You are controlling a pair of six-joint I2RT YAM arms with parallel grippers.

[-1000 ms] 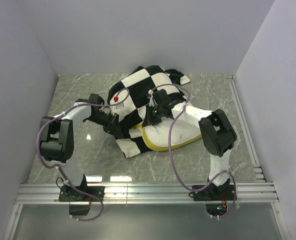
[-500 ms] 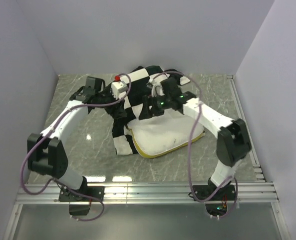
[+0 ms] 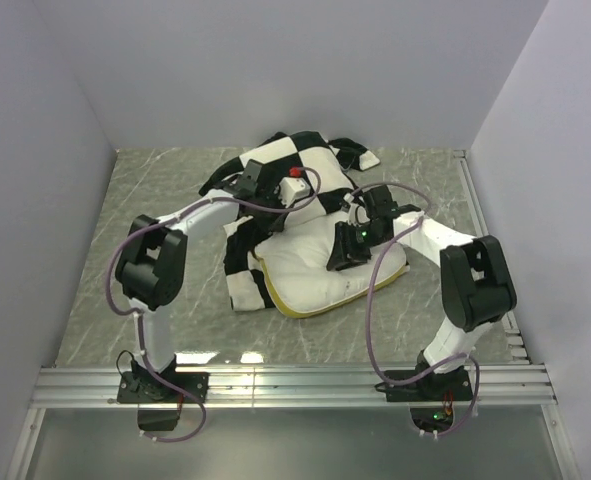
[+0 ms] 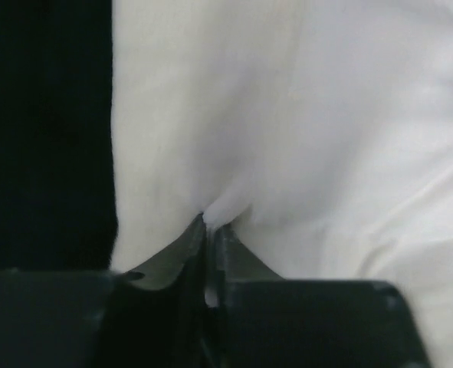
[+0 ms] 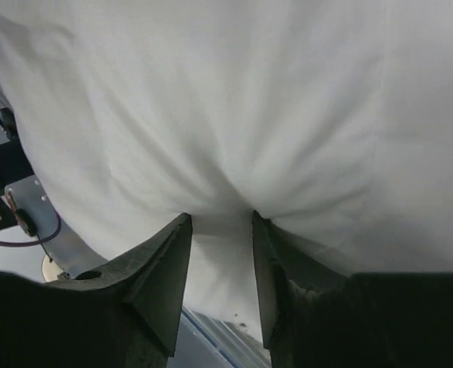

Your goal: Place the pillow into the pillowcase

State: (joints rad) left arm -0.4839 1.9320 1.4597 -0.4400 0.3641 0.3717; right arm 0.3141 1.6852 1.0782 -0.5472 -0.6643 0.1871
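The cream-white pillow (image 3: 310, 268) lies mid-table, its yellow band along the near edge. The black-and-white checked pillowcase (image 3: 290, 165) is bunched behind it and trails down its left side. My left gripper (image 3: 278, 212) sits at the pillow's back-left, where the case meets it. In the left wrist view its jaws (image 4: 209, 222) pinch a small fold of white cloth beside a black square of the pillowcase (image 4: 46, 130). My right gripper (image 3: 340, 258) presses on the pillow's right half. Its fingers (image 5: 220, 217) are closing on a puckered bunch of the pillow (image 5: 234, 100).
Plain white walls close in the marble table (image 3: 155, 190) on the left, back and right. An aluminium rail (image 3: 295, 382) runs along the near edge by the arm bases. A narrow rail (image 3: 485, 240) lines the right side. Purple cables loop off both arms.
Both grippers let go, opened and lifted toward the back, then came down again. The left now pinches cloth farther right; the right has dropped onto the pillow. More of the pillow shows.
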